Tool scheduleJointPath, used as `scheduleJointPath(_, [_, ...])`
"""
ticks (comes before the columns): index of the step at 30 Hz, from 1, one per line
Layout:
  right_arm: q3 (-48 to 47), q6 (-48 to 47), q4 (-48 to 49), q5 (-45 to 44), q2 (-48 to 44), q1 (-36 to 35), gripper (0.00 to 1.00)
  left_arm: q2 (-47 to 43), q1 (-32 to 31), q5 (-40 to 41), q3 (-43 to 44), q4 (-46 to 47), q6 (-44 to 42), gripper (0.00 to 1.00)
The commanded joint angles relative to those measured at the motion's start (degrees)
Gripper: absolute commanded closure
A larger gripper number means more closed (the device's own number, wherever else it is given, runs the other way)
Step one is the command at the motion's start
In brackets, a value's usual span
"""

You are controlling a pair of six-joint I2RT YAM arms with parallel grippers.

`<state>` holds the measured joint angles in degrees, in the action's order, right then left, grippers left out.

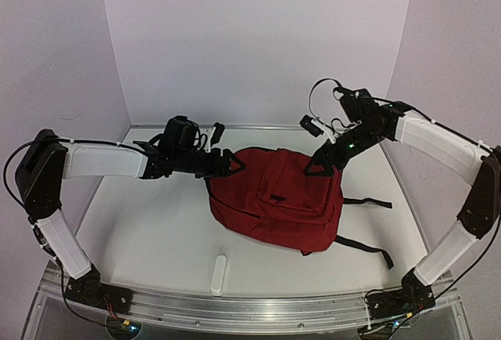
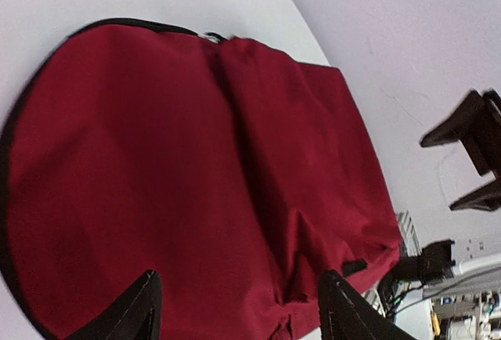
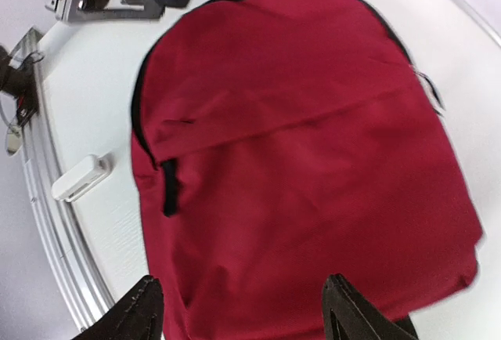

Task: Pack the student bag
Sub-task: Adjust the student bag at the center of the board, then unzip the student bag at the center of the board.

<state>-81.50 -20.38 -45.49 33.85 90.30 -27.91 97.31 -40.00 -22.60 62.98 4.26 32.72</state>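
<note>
Fingers [image 2: 133, 312] on my left gripper [image 1: 232, 164] and right gripper [image 1: 317, 166] are standing apart, holding nothing | student bag [image 1: 301, 218] is lying centre-frame, seemingly zipped | step, I'm judging: opening it | next: pinching a zipper pull [image 3: 168, 191] precisely

I see the student bag [image 1: 275, 199] lying on the worktop [image 1: 149, 230], my left claw [image 1: 236, 164] at its left edge, my right claw [image 1: 315, 168] over its far side, a small block [image 1: 219, 274] before it.
</note>
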Motion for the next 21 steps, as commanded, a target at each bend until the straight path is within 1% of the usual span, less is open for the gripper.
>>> scheduleJointPath(1, [-3.1,1.5,-2.8,2.7,4.7,-4.2,0.41,0.6,-1.8,-4.5,-4.7,10.5,4.4,0.36])
scheduleJointPath(4, [-2.6,2.2,-2.6,2.1,6.5,-7.0,0.44,1.9,-2.7,-5.8,-7.8,19.0,9.5,0.38])
scheduleJointPath(8, [-2.3,2.3,-2.1,-0.4,8.5,-9.8,0.47,3.5,-3.3,-5.3,-9.0,22.6,12.2,0.39])
scheduleJointPath(11, [-2.7,2.6,-1.7,-2.2,10.5,-10.6,0.50,4.0,-3.6,-5.0,-8.6,22.9,12.3,0.40])
scheduleJointPath(14, [-3.5,2.9,-1.6,-2.3,12.5,-10.9,0.55,4.0,-3.6,-4.6,-7.9,21.8,11.8,0.40])
scheduleJointPath(17, [-3.4,3.2,-1.6,-1.1,13.1,-11.5,0.57,4.0,-3.6,-4.0,-7.3,20.3,11.1,0.40])
scheduleJointPath(21, [-3.2,3.0,-1.4,-1.9,13.4,-12.3,0.64,4.4,-3.6,-3.9,-7.1,20.0,11.1,0.41])
